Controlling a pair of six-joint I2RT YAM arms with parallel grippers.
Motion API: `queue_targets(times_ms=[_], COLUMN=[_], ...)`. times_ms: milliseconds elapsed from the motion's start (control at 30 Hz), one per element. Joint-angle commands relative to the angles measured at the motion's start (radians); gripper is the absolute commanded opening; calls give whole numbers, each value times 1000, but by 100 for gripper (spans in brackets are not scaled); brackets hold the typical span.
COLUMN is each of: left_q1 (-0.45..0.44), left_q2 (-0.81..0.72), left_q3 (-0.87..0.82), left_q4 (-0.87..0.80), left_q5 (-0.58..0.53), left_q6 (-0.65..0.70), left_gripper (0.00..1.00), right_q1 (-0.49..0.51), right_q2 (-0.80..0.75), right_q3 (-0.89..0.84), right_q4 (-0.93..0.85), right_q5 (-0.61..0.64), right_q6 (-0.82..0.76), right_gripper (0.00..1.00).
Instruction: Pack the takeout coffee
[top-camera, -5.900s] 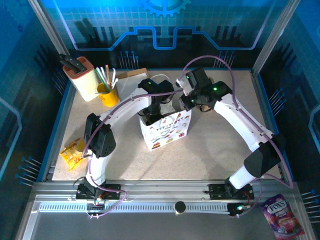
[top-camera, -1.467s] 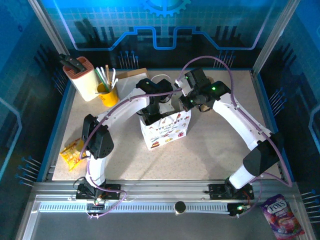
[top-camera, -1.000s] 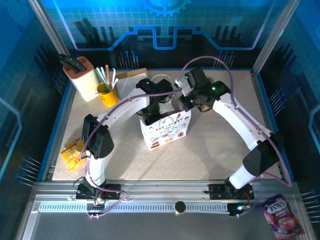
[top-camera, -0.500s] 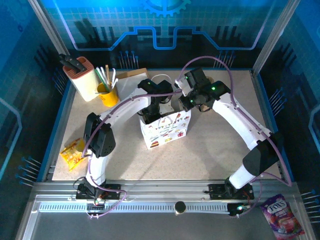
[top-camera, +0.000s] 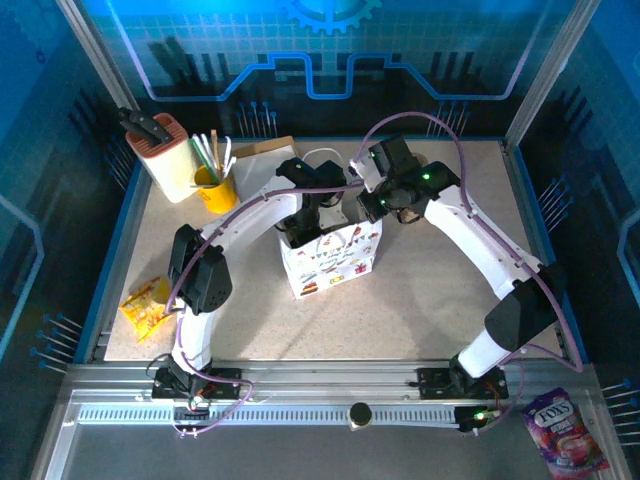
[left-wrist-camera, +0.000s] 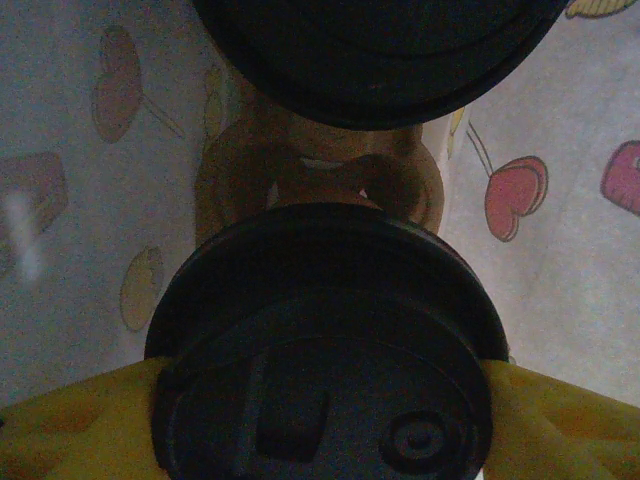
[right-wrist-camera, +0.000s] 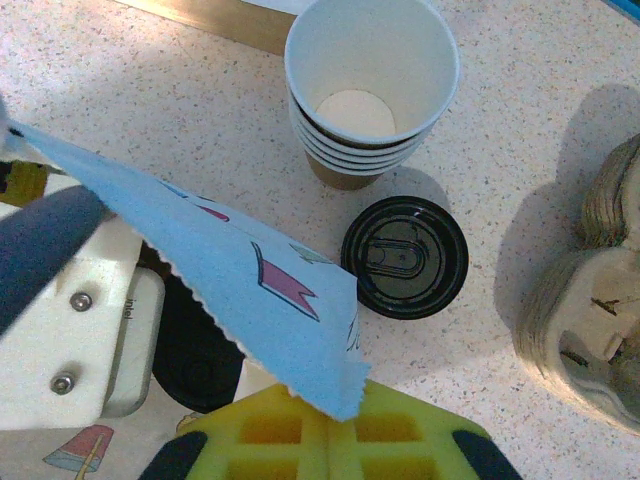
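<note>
Barely anything is shifting since a second ago. The left arm's elbow is just nudging a hair, and both wrists are staying parked at the bag (top-camera: 335, 262) in the middle of the bench (top-camera: 430, 290).

The left end effector (left-wrist-camera: 322, 440) is reaching down inside the bag, its yellow fingers (left-wrist-camera: 70, 420) pressing on either side of a lidded cup (left-wrist-camera: 320, 300), so it's gripping that coffee. Another black lid (left-wrist-camera: 380, 50) is sitting just beyond it, with a tan carrier (left-wrist-camera: 310, 165) showing between the two.

The right end effector (right-wrist-camera: 330, 425) is clamping closed on the bag's top edge. Out on the bench behind it, a stack of empty cups (right-wrist-camera: 370, 90) is standing upright, with a loose lid (right-wrist-camera: 404, 257) lying just beside it.
</note>
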Motion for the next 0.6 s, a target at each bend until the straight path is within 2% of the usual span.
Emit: queue_targets(times_ms=[0, 567], left_q1=[9, 9], left_q2=[27, 22], left_q3=[-5, -5], left_q4=[1, 0], left_q5=[-1, -1], left_q6=[17, 15], left_gripper=[55, 55], right_q1=[-3, -2], right_q2=[30, 30], right_q3=[-1, -3], right_q4=[-44, -44], right_q5=[-11, -11], right_q6=[-11, -10], right_gripper=[7, 7])
